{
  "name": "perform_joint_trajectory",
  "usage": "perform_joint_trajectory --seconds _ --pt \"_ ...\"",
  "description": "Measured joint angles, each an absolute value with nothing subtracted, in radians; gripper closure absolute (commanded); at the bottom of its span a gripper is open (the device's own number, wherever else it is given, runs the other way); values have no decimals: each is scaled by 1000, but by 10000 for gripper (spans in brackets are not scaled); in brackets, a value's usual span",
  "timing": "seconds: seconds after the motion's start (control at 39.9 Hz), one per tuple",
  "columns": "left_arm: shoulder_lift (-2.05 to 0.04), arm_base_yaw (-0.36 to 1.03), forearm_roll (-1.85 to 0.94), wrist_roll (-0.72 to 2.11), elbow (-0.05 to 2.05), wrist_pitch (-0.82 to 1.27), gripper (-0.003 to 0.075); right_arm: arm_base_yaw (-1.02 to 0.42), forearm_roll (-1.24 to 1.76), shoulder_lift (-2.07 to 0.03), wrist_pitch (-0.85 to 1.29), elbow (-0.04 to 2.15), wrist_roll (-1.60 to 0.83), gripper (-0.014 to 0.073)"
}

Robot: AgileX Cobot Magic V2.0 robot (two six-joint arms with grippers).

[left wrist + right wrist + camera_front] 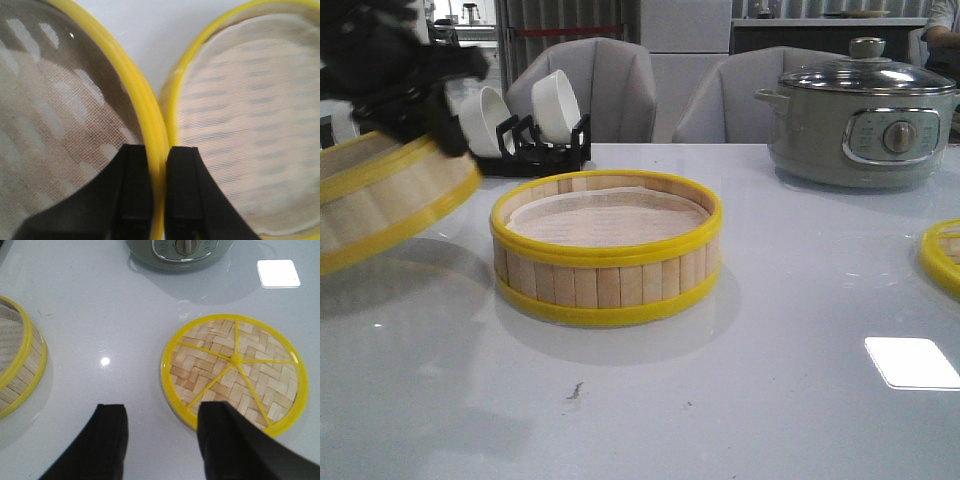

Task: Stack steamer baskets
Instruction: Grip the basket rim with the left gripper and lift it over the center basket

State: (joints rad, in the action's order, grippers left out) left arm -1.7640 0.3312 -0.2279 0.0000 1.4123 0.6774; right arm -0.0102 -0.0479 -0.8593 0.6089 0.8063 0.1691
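Observation:
One steamer basket (607, 248) with pale slat walls and yellow rims sits on the white table in the middle of the front view. My left gripper (159, 150) is shut on the yellow rim of a second steamer basket (382, 198) and holds it tilted above the table at the far left. In the left wrist view the held basket (65, 125) is beside the resting basket (250, 125). The woven lid (234, 371) lies flat at the right, and only its edge shows in the front view (942, 255). My right gripper (162, 412) is open and empty above the lid's near edge.
A grey electric pot (861, 115) with a glass lid stands at the back right. A black rack (545, 148) with white bowls (556, 105) stands at the back left, just behind the held basket. Grey chairs (590, 85) stand beyond the table's far edge.

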Motion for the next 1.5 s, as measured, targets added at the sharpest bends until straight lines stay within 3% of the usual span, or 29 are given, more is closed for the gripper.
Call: perform_joint_trajectory --seconds 0.3,0.5,0.85,1.5 --pt "-1784 584 -240 0 1609 713 634 -10 -48 -859 606 806 169 169" --pt "-1876 666 -242 0 1706 726 634 -10 -48 -859 606 806 169 169" --pt "-2031 704 -255 0 1806 766 634 -10 -48 -859 606 806 169 169" --pt "-2039 704 -219 -11 1814 815 634 -10 -48 -859 606 806 169 169"
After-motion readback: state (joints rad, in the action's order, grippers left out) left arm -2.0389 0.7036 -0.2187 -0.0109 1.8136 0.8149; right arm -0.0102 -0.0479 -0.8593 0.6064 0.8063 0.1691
